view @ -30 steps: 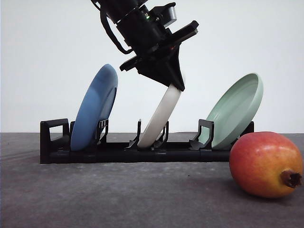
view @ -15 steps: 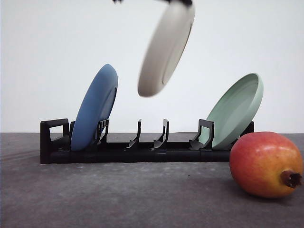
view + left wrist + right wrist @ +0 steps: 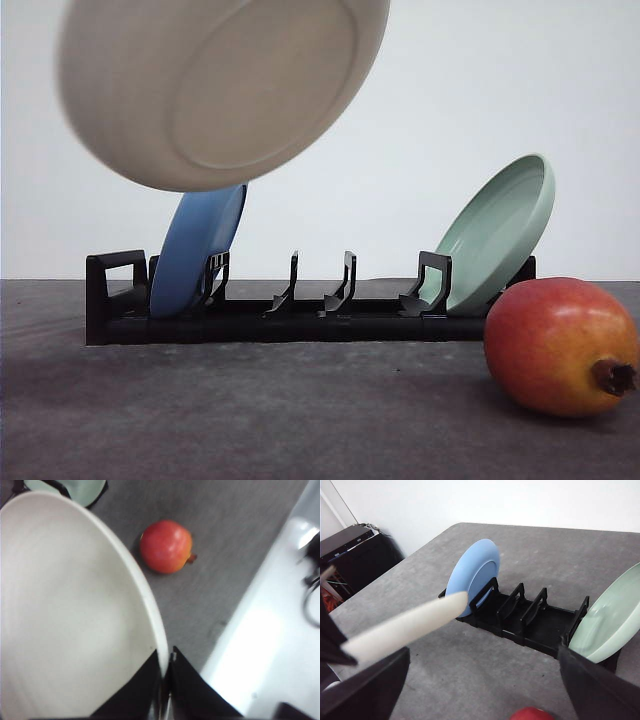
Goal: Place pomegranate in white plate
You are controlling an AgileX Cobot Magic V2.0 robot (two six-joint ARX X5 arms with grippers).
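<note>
Pomegranate (image 3: pixel 560 346) sits on counter (image 3: pixel 250 420), front right, just before pale green plate (image 3: pixel 497 232) in black rack (image 3: pixel 300 305). White plate (image 3: pixel 215 85) is airborne, up left above blue plate (image 3: pixel 196 245), rim pinched by left end effector (image 3: pixel 166 677). Right end effector (image 3: pixel 470 680): spread wide, holding nothing.

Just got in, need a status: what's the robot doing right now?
The left gripper is clamped on the rim of the white plate and holds it in the air above the black rack. The rack's middle slots are empty; the blue plate and pale green plate stand in it. The pomegranate sits untouched on the table, right of the rack. The right gripper is open.
</note>
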